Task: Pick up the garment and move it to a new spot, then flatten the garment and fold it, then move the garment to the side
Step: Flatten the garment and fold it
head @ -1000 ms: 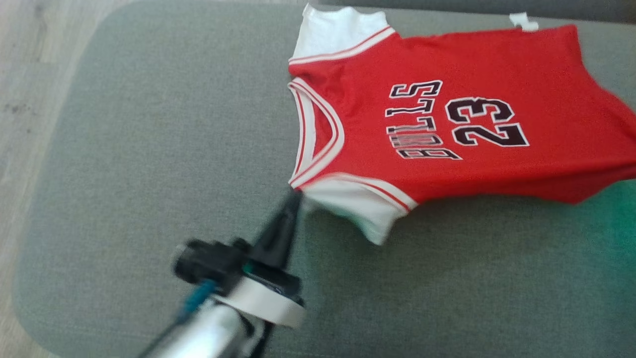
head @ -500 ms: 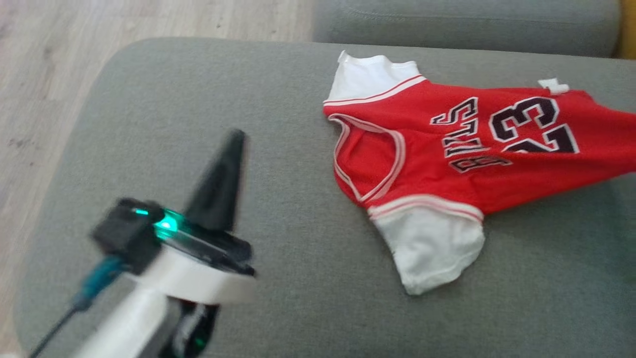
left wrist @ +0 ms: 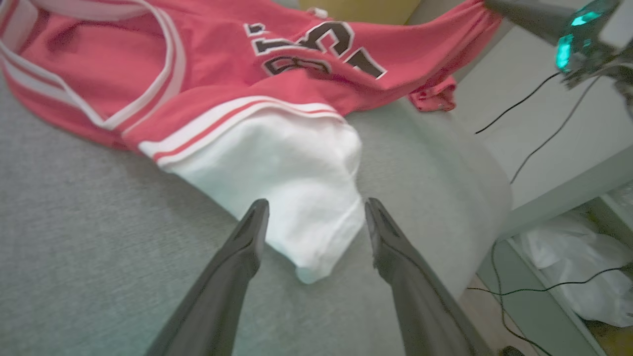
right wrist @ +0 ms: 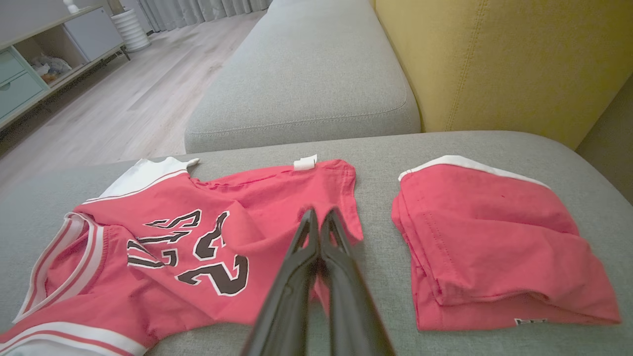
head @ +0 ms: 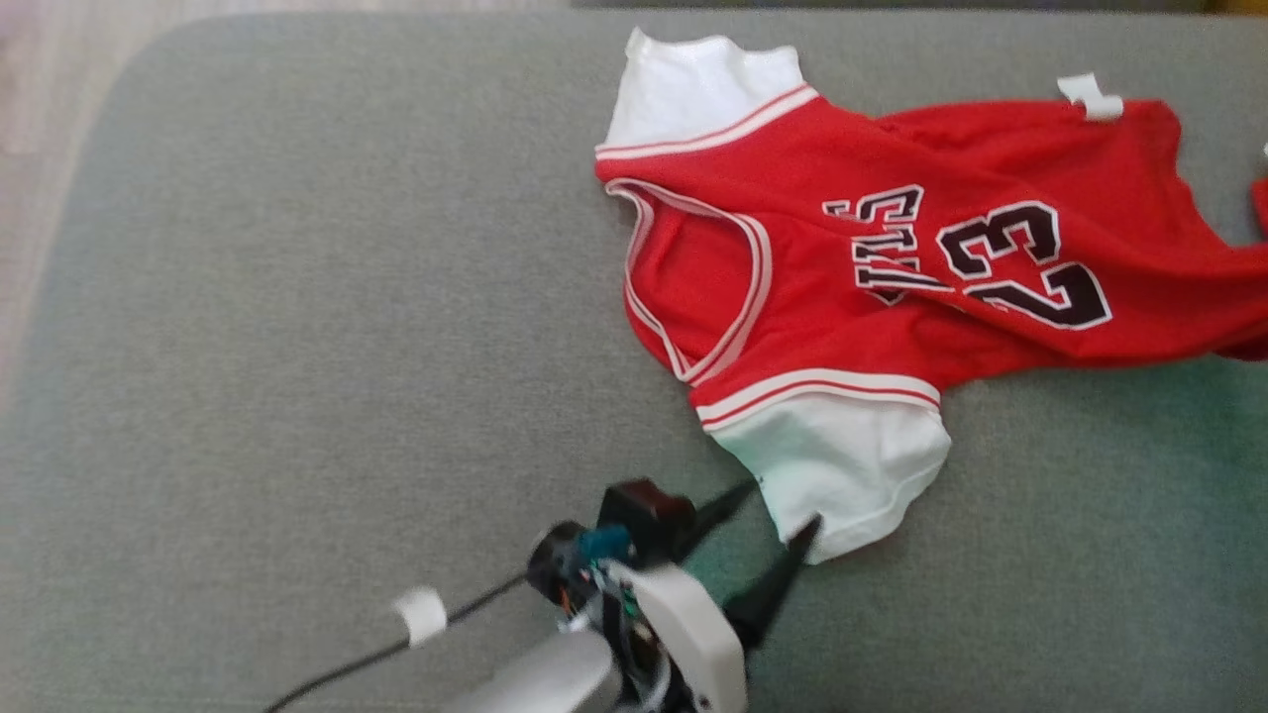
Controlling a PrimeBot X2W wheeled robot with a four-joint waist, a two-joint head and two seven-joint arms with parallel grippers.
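Since a moment ago, the left gripper (head: 781, 505) has swung back to the red shirt (head: 842, 257) on the grey sofa (head: 297, 297). Its fingers are now apart around the near white sleeve (head: 842, 460), ready to pinch. The right gripper (right wrist: 319, 213) stays clamped on the hem (right wrist: 348, 193), likely to pull it flat.

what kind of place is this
Most likely a home living room: a grey sofa seat with a red jersey on it, a yellow back cushion behind, and wood flooring running to a low cabinet.
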